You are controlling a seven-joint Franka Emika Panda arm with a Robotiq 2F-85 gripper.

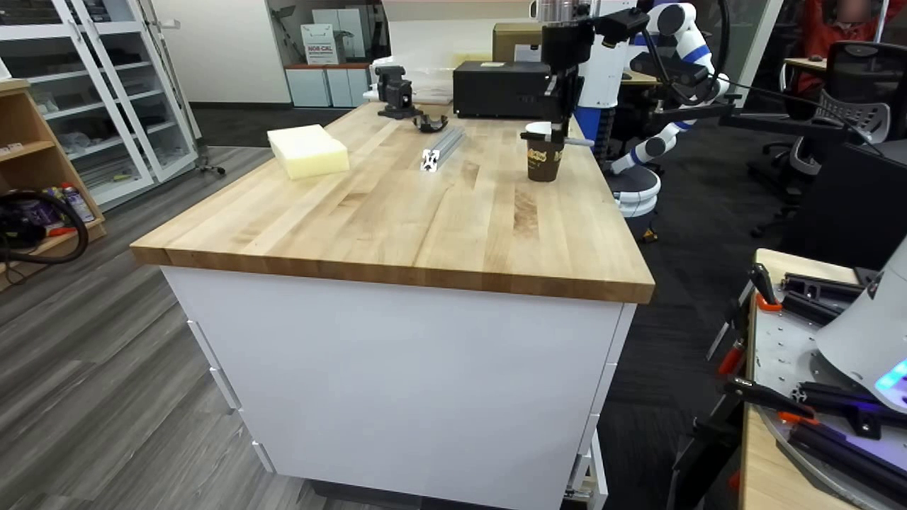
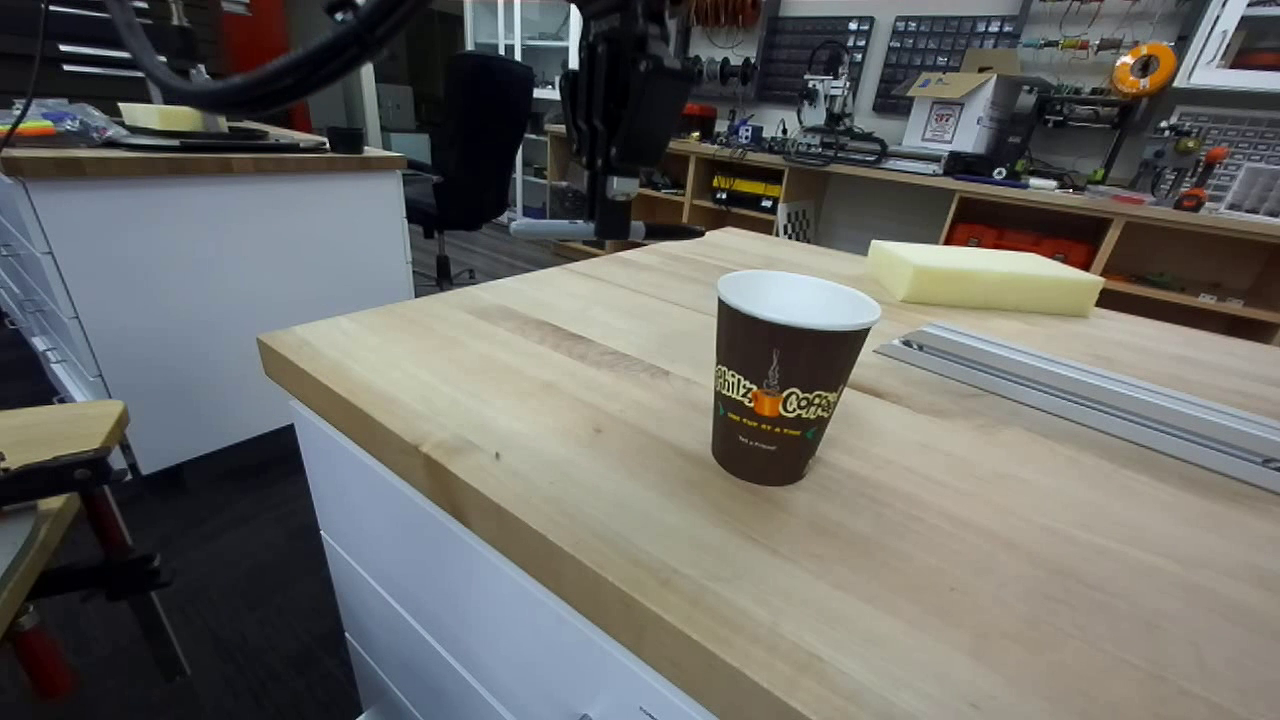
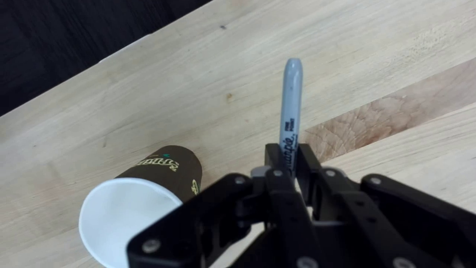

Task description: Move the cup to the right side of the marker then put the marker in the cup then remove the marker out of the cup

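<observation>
The gripper (image 2: 612, 226) pinched the marker (image 2: 555, 230) level above the table (image 2: 590, 395), at left in an exterior view. To its right stood the cup (image 2: 785, 370), upright. Putting the marker in seemed the step in hand: it called for tipping one end down, centring it over the mouth and lowering it without nudging the cup. The gripper hid the marker's middle and, in the wrist view, its dark end and part of the cup's rim. The cup's floor could not be seen.

Place: robotics lab or workshop
Robot arm (image 1: 696, 52): white, blue-banded
Desk (image 1: 397, 219): aluminium profile (image 1: 445, 147)
Wall (image 2: 900, 6): spools (image 2: 722, 70), rows of black bins (image 2: 940, 45)
</observation>
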